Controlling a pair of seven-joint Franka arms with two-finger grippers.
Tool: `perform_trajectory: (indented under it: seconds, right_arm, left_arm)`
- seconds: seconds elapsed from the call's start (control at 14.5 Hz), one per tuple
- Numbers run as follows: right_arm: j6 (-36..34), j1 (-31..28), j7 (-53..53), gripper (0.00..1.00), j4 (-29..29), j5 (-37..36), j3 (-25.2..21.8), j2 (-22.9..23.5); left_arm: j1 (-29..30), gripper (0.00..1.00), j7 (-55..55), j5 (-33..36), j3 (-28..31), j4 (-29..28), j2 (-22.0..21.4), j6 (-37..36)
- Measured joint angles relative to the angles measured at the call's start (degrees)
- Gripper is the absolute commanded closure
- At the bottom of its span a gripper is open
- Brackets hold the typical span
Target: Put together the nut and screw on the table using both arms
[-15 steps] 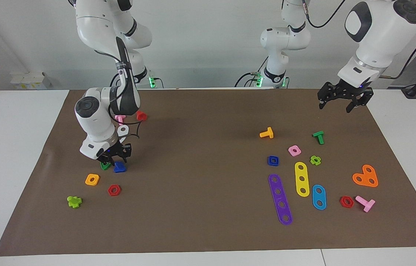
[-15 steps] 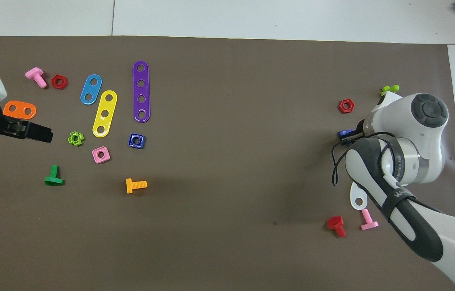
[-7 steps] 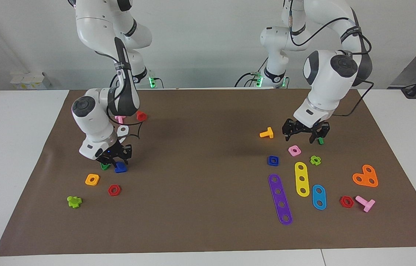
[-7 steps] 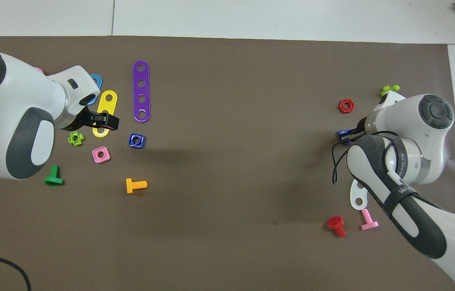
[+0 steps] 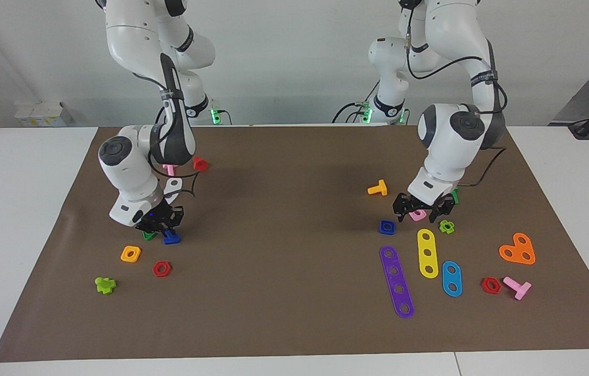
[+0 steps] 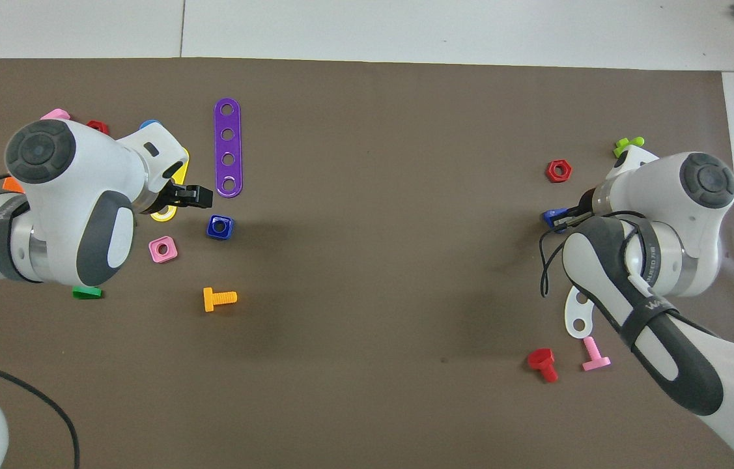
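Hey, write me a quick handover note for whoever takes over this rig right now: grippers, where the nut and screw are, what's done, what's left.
Right gripper: low, down at the small dark-blue plastic bolt, which lies on the brown sheet beside a green triangular nut, at the right arm's end; whether it grips the bolt cannot be told.
Left gripper: fingers open, raised over the end of the yellow strip, not yet on the dark-blue square plastic nut lying beside it.
Done: both arms brought in.
Left: grasp the nut, lift both parts, thread together.

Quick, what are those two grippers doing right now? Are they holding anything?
Left gripper: open, holding nothing, raised over the end of the yellow strip, beside the nut.
Right gripper: down at the screw; grip cannot be told.
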Motion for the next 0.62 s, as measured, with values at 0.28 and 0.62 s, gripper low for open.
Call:
perform_trajectory:
  seconds: [0.28, 0.62]
  right_arm:
    - [-7.12, 0.82, 3.94, 1.0, 5.84, 0.09, 0.27, -0.64]
    - [-14.46, 13.0, 28.0, 1.0, 17.09, -0.06, 0.8, -1.16]
  left_arm:
    - [-1.96, 0.08, -0.55, 0.0, -0.1, -0.08, 4.43, 3.73]
    - [-2.07, 0.12, -0.56, 0.0, -0.05, -1.74, 5.43, 4.78]
